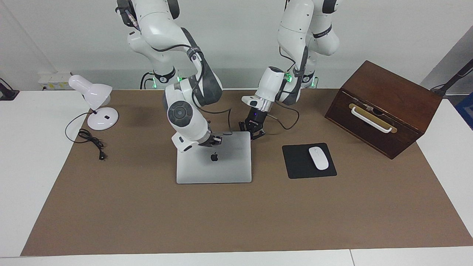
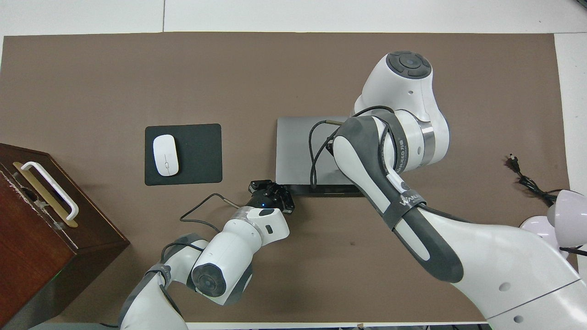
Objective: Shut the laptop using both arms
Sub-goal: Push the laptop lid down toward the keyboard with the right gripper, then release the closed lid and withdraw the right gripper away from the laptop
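The silver-grey laptop [image 1: 221, 168] with the apple logo lies mid-table, its lid lowered almost flat. In the overhead view the laptop [image 2: 293, 146] shows only a thin dark strip along the edge nearest the robots. My right gripper [image 1: 213, 140] rests on the lid's free edge, toward the right arm's end; in the overhead view the arm hides it. My left gripper [image 1: 253, 130] is low at the laptop's corner nearest the robots, toward the left arm's end, with its fingers shut; it also shows in the overhead view [image 2: 271, 190].
A black mouse pad [image 1: 295, 166] with a white mouse [image 1: 318, 158] lies beside the laptop toward the left arm's end. A wooden box [image 1: 384, 107] with a white handle stands past it. A white desk lamp [image 1: 94, 99] and its cable [image 1: 90, 142] sit at the right arm's end.
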Action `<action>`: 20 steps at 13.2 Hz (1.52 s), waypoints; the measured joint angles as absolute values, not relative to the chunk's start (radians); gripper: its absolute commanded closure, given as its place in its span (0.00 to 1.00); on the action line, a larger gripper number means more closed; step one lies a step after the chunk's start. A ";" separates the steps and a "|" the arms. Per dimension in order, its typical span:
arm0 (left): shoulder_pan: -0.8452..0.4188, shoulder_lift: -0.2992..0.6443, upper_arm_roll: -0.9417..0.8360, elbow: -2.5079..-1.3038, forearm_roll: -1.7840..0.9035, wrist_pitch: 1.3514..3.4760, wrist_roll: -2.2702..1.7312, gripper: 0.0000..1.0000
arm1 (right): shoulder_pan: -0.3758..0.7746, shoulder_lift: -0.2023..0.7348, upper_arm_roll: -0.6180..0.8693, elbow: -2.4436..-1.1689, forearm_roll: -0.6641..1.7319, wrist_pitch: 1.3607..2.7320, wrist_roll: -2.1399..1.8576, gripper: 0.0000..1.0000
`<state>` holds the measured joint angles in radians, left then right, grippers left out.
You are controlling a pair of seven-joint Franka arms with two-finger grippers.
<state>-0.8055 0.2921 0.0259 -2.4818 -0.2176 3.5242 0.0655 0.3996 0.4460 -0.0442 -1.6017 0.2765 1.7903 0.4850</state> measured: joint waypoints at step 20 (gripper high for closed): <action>-0.806 0.292 0.026 -2.482 -0.218 3.525 0.066 1.00 | 0.378 0.345 -0.050 -1.686 0.277 1.810 0.485 1.00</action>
<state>-0.8060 0.2921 0.0264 -2.4821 -0.2176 3.5247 0.0662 0.3776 0.3454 -0.0505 -1.6863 0.2766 1.8104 0.4851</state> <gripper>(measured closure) 0.991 0.991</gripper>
